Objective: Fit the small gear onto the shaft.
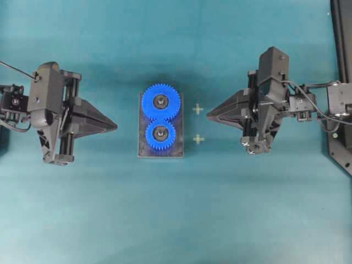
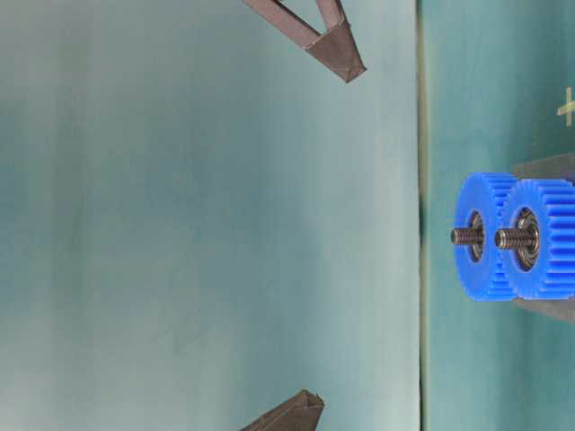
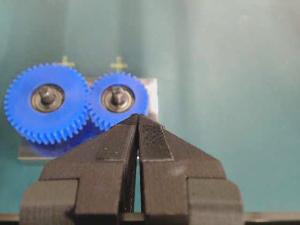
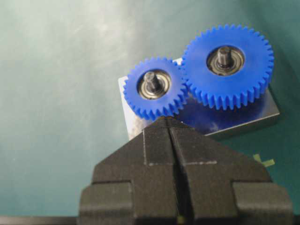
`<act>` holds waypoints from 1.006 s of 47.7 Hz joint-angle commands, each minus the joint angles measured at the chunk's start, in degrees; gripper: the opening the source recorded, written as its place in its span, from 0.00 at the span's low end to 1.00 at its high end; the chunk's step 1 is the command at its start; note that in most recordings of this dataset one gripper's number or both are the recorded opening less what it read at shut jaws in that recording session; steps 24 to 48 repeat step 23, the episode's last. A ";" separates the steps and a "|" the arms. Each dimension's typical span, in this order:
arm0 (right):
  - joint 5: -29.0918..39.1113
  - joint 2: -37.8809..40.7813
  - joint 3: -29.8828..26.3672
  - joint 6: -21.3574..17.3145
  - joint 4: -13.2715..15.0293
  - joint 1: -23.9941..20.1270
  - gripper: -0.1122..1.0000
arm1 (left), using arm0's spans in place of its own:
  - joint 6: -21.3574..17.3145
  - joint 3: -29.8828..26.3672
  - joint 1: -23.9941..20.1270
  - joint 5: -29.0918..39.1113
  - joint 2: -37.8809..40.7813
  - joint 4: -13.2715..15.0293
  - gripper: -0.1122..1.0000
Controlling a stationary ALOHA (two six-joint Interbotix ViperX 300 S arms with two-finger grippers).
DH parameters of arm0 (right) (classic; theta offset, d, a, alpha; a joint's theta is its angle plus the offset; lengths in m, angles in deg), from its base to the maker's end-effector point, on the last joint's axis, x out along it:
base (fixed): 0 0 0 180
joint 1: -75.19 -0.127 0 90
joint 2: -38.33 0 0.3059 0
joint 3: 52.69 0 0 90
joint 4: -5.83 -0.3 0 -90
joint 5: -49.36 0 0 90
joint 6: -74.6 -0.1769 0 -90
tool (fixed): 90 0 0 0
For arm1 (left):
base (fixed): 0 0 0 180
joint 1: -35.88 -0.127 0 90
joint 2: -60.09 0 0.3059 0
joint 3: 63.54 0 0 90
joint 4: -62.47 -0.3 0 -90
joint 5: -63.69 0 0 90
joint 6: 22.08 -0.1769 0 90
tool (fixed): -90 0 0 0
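Overhead: I see the small gear already seated on the shaft, meshed against the large gear on the grey plate. Left end effector and right end effector sit well apart from the plate, either side of it.

Table-level: shaft tip pokes through the gear bore; seating looks full.

Left wrist: jaws pressed together, holding nothing.

Right wrist: same, closed and empty.

Risk, I judge: any sweep toward the plate could knock it or lift the gear off.
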 commanded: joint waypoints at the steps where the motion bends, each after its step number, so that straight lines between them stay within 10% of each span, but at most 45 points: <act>1: -0.53 -0.35 -0.44 0.35 0.09 -0.09 0.11 | 0.09 -0.70 0.18 -0.44 -0.18 -0.18 0.10; 48: -1.58 -0.35 0.53 0.18 0.09 -0.09 0.11 | 0.26 0.70 0.18 -0.62 0.35 -0.18 0.10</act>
